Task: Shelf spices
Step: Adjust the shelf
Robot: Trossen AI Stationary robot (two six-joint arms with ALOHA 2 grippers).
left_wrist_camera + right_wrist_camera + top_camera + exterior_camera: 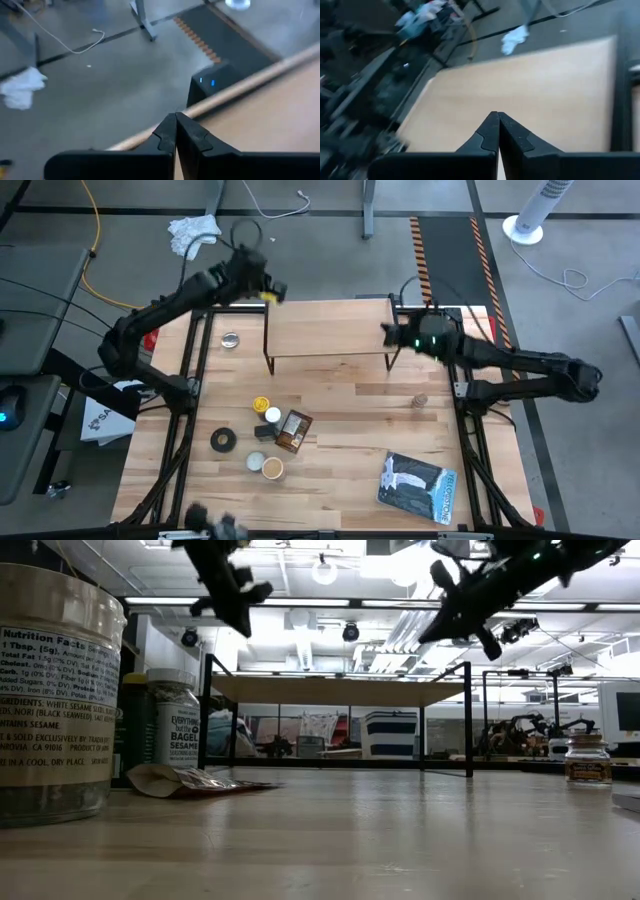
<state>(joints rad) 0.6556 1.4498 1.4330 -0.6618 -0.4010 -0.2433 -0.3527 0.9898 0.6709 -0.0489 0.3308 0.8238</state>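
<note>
Left end effector (272, 293) hangs pinched shut and empty above the shelf's (330, 330) far left corner; on the tabletop (340, 480) near the front sit the spices (272, 435) beside a black tape roll (223, 440), nothing between them and the shelf; right end effector (388, 332), also closed, hovers at the shelf's right end, a lone jar (420, 400) just beyond
</note>
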